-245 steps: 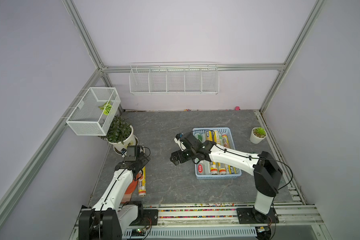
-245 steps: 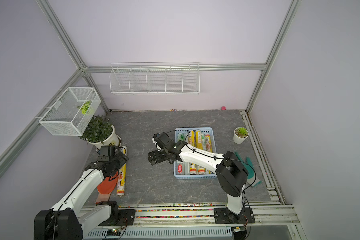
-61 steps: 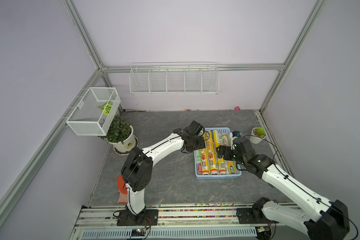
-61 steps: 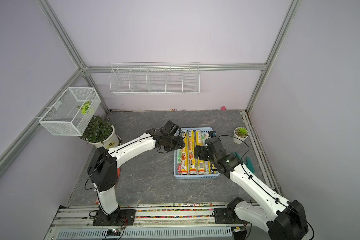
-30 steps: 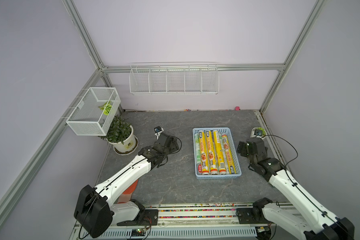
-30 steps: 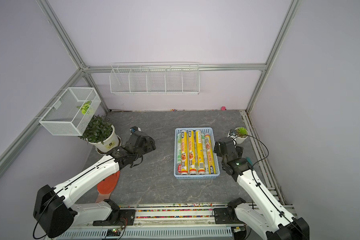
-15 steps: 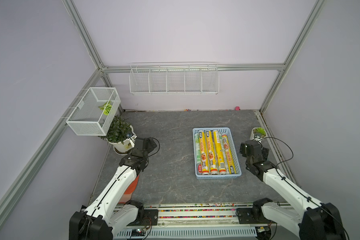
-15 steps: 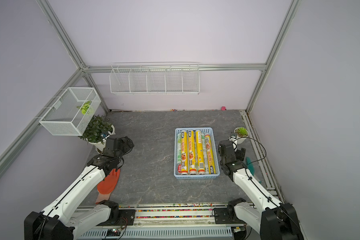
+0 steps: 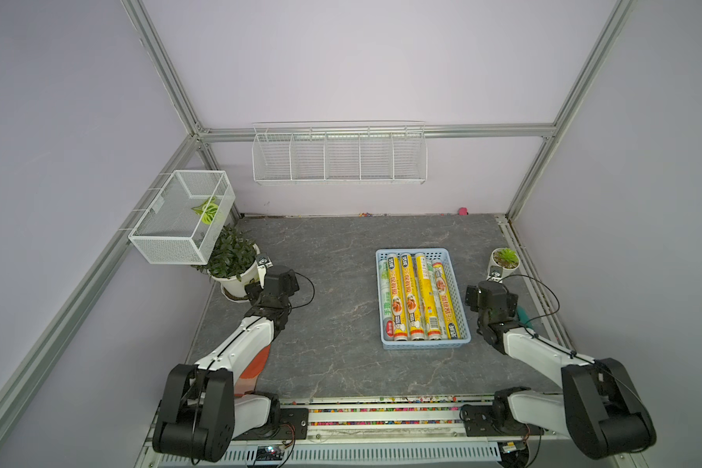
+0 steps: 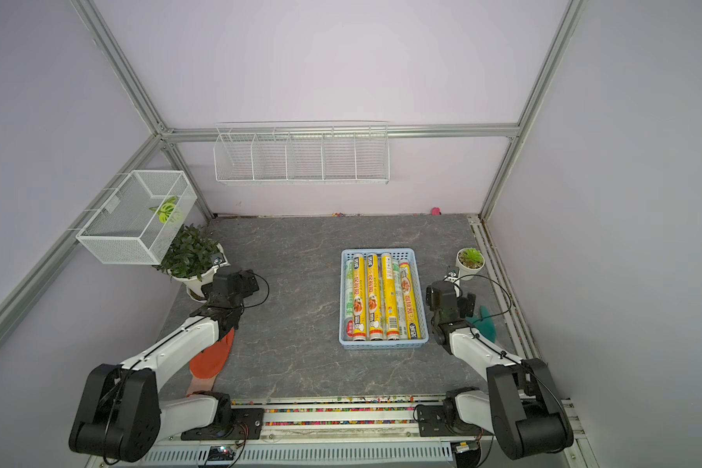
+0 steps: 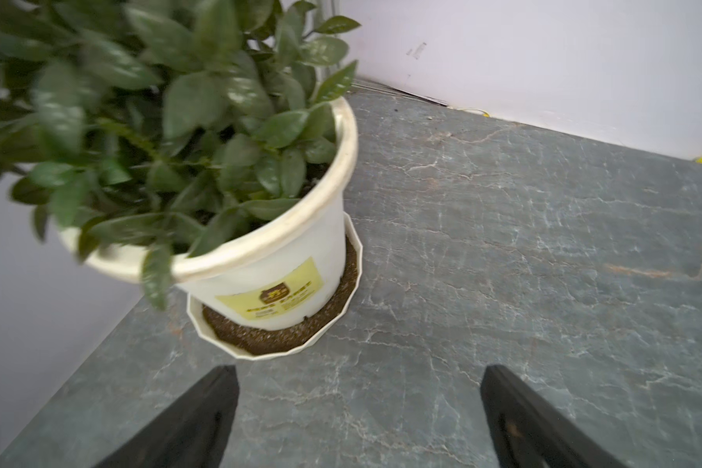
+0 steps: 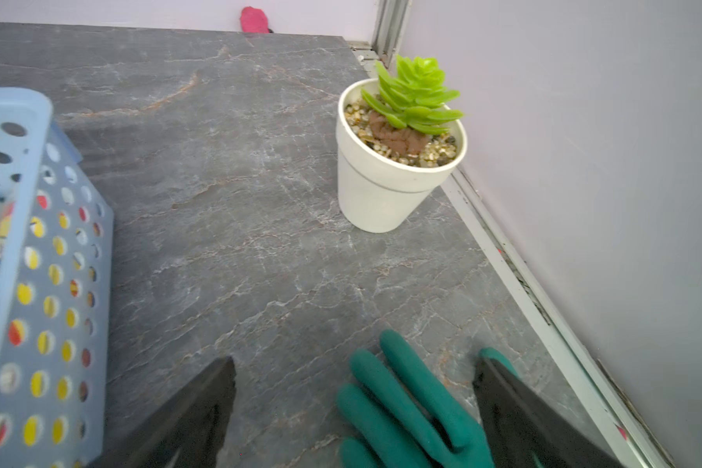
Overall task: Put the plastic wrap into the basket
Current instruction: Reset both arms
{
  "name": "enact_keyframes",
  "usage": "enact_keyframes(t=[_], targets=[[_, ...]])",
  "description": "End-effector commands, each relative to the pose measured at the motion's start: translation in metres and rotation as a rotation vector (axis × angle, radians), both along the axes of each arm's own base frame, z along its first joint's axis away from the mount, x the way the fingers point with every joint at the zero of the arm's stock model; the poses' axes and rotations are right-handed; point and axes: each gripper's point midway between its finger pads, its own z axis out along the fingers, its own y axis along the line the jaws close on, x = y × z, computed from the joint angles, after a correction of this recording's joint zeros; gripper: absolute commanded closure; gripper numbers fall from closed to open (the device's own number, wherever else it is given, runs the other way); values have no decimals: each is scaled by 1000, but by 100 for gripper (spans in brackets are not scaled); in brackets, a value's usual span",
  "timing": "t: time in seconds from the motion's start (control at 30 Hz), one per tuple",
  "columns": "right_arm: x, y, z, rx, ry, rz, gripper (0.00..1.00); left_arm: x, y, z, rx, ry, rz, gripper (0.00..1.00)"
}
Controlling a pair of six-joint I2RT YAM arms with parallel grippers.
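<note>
The light blue basket [image 9: 424, 345] [image 10: 384, 344] stands right of the table's middle. Several rolls of plastic wrap [image 9: 408, 300] [image 10: 371, 300] lie in it side by side, yellow ones on top and whitish green-printed ones showing beside them. My left gripper [image 9: 270, 283] [image 11: 357, 405] hovers far left of the basket, open and empty over bare table. My right gripper [image 9: 487, 295] [image 12: 353, 405] hovers just right of the basket, open and holding nothing. The basket's perforated wall [image 12: 57, 283] shows in the right wrist view.
A large potted plant [image 9: 232, 263] [image 11: 268, 259] stands right in front of the left gripper. A small succulent pot [image 9: 503, 261] [image 12: 381, 190] and a green glove [image 10: 483, 322] [image 12: 414, 413] lie by the right gripper. An orange glove [image 9: 256, 364] lies under the left arm. A mesh box [image 9: 179, 223] and wire rack [image 9: 339, 158] hang on the walls.
Both arms have drawn away from the basket: the left one swung back to the left towards the potted plant, the right one pulled back to the right. The rolls in the basket lie still.
</note>
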Motion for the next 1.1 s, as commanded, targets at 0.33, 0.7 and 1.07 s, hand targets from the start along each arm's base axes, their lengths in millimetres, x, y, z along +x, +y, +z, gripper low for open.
enact_keyframes(t=[0.33, 0.7, 1.07], targets=[[35, 29, 19, -37, -149, 203, 3, 36, -18, -8, 115, -157, -212, 1], [42, 25, 6, -54, -167, 185, 3, 29, 1, -11, -6, -214, -224, 1], [43, 20, -1, -55, -204, 154, 3, 27, 7, -19, -45, -231, -230, 0]])
